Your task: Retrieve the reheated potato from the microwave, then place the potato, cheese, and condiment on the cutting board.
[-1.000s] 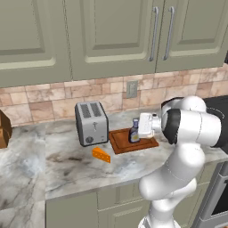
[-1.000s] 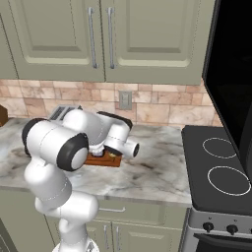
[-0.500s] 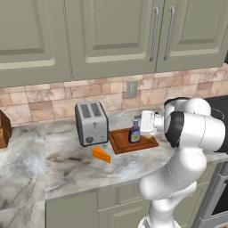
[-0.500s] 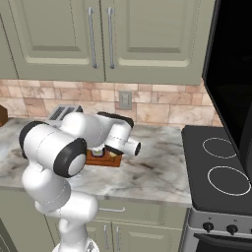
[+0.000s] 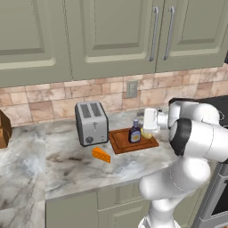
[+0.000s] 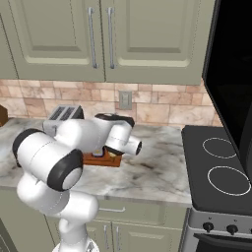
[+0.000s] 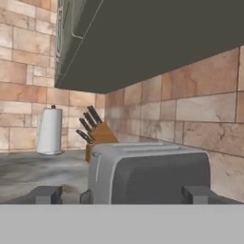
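Observation:
The reddish-brown cutting board (image 5: 121, 143) lies on the counter right of the toaster. On it stands the purple-blue condiment bottle (image 5: 135, 132), with the yellow potato (image 5: 146, 133) close to its right. The board (image 6: 96, 159) and a bit of the potato (image 6: 113, 154) peek out from behind my arm in the right base view. The orange cheese wedge (image 5: 102, 154) lies on the marble in front of the toaster, off the board. My gripper (image 5: 145, 126) hovers just right of the bottle, level and facing the toaster. In the hand view my gripper (image 7: 122, 195) is open with nothing held. The black microwave (image 6: 231, 74) hangs at the right.
The silver toaster (image 5: 91, 122) stands left of the board and looms close ahead of the hand (image 7: 147, 174). A knife block (image 7: 97, 138) and a paper towel roll (image 7: 50, 131) stand farther along the counter. A black stovetop (image 6: 221, 167) lies right of the counter.
My gripper has let go of the condiment bottle and drawn back to the right. The bottle stays upright on the board. Cheese and toaster have not moved.

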